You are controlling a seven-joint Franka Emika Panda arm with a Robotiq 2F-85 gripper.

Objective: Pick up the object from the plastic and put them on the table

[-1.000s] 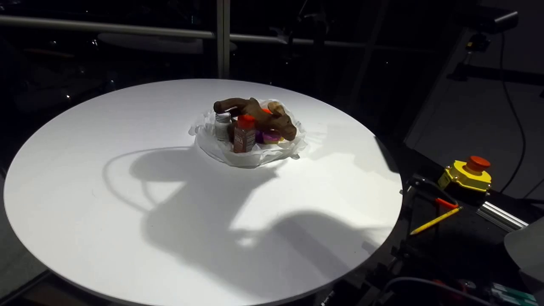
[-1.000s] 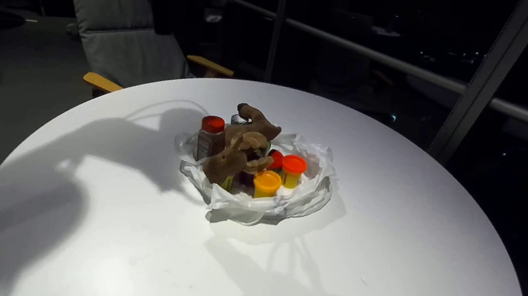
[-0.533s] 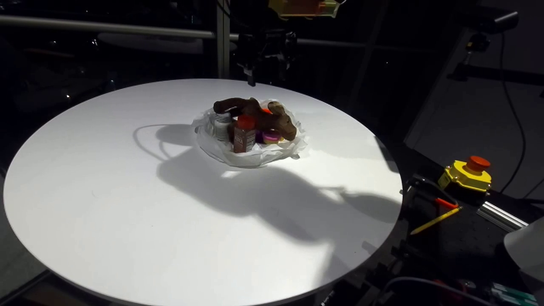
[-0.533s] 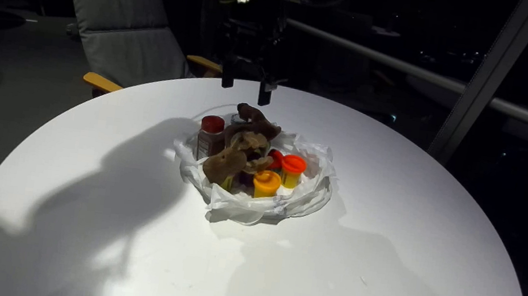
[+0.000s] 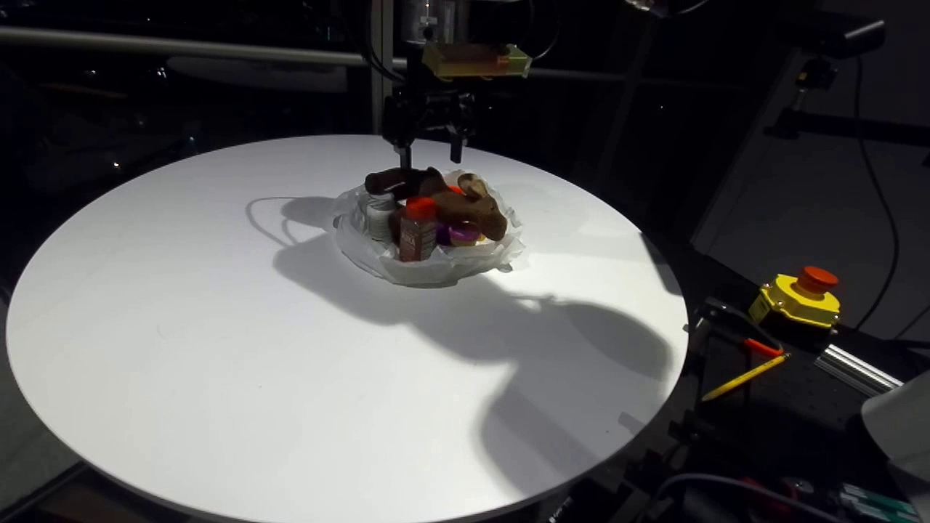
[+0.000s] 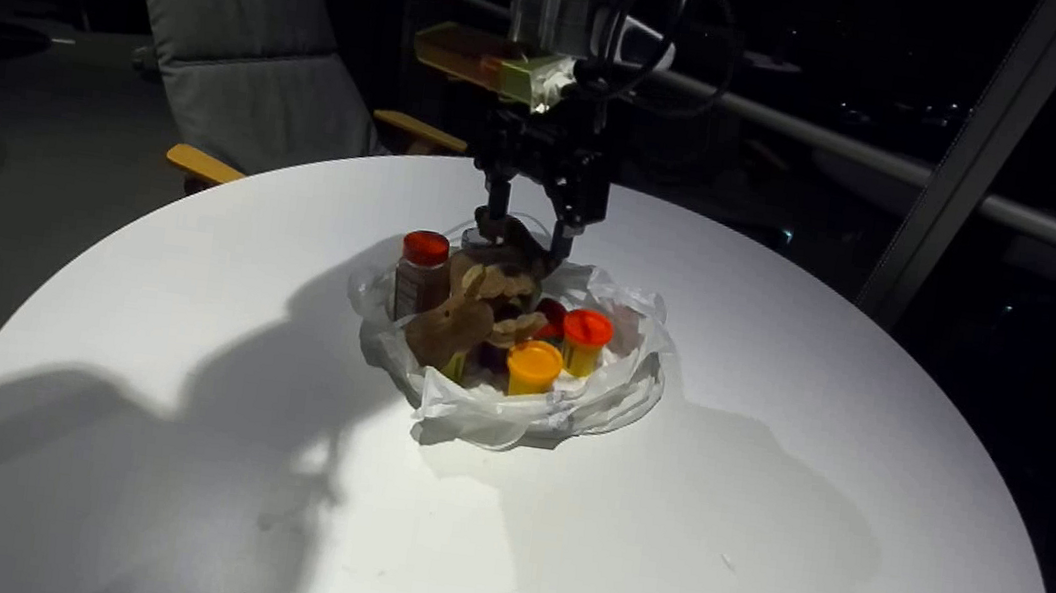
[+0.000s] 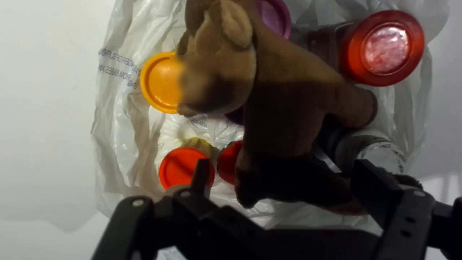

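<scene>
The jaws stand wide apart, gripping nothing, above the hind end of the brown soft toy point(image 7: 281, 119), uppermost in the plastic bag point(image 6: 473, 416) on the surface point(image 6: 744, 343). Its trunk lies roughly across their closing line; shadow hides whether they touch it.

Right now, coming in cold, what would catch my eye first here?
Probably the brown stuffed animal lying in a white plastic bag on the round white table, with the black gripper open at the animal's rear. Then come an orange-lidded tub near its head and a red-capped jar across the animal from it. In an exterior view, past the table's edge, a yellow box with a red button also stands out.
</scene>
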